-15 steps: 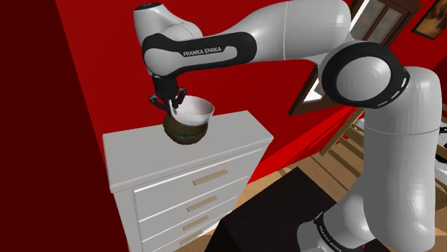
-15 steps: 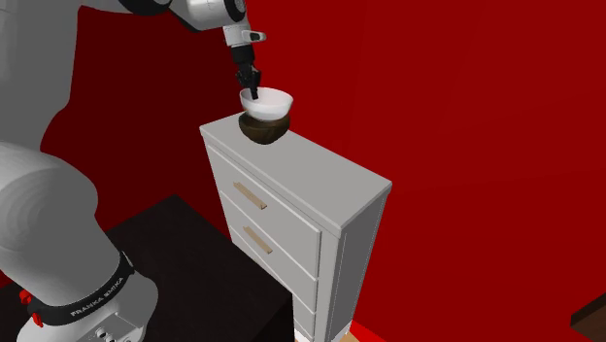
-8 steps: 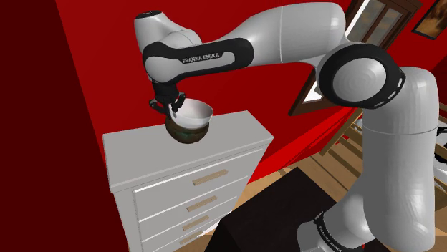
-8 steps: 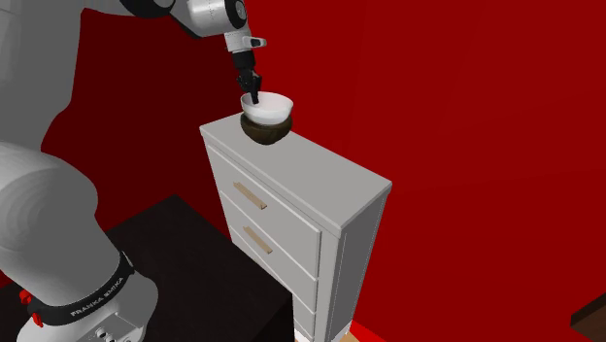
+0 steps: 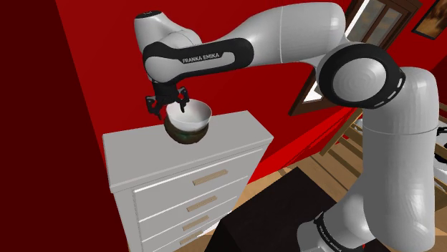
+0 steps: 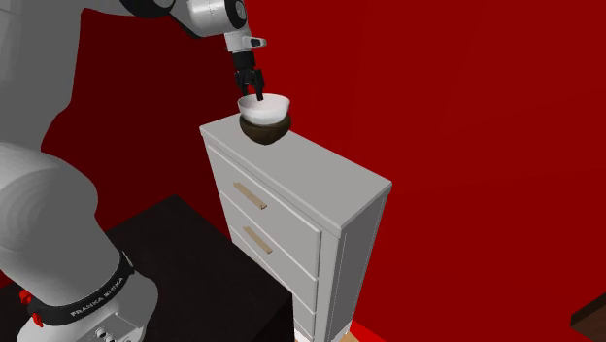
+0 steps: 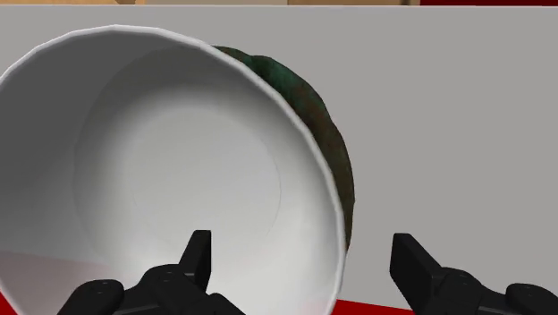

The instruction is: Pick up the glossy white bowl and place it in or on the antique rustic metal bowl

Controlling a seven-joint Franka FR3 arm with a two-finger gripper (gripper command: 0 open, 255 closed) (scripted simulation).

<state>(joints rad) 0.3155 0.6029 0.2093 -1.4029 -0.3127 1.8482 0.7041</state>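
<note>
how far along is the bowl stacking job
Done: the glossy white bowl sits nested in the dark, green-tinged rustic metal bowl on the white chest of drawers. In hand: nothing held; the black jaws stand open, one either side of the white bowl's rim. Left: probably just lifting the jaws clear.

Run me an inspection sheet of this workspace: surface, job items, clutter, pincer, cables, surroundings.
Surface: the flat top of a white chest of drawers with light wooden handles.
Job's things: the white bowl sits nested in the dark bowl, which has a greenish tint. Both stand near the middle of the top.
Clutter: nothing seen.
Pincer: the pincer is open just above the white bowl. Its fingers straddle the rim, one over the inside and one outside, without clasping it.
Cables: nothing seen.
Surroundings: red wall behind; black stand below the arm.
</note>
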